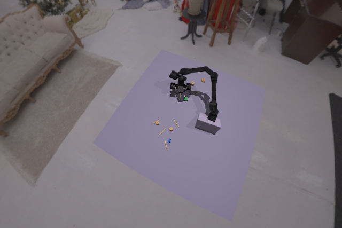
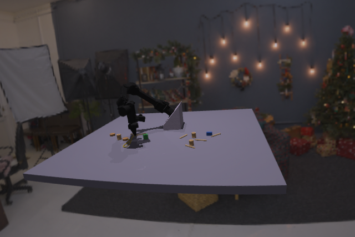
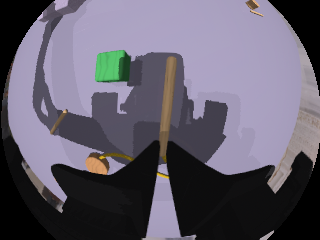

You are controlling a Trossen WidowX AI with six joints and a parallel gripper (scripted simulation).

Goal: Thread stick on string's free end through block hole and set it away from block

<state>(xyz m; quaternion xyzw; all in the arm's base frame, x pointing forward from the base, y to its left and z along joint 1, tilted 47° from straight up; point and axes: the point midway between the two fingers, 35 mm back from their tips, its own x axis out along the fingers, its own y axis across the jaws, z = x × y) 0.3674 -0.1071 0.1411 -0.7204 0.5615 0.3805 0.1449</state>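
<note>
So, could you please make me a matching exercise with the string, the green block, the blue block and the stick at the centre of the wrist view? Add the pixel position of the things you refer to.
Column 1
1. string [image 2: 125,145] [image 3: 116,155]
2. green block [image 1: 186,99] [image 2: 145,136] [image 3: 111,66]
3. blue block [image 1: 169,140] [image 2: 209,133]
4. central stick [image 1: 180,94] [image 3: 169,95]

Column 2
A. close beside a loose stick [image 1: 166,144] [image 2: 216,135]
B. gripped in the claw [image 1: 180,92] [image 2: 134,135] [image 3: 163,143]
C. yellow, thin and curved
D. blocky, on the table near the claw

Pairs: 1-C, 2-D, 3-A, 4-B
</note>
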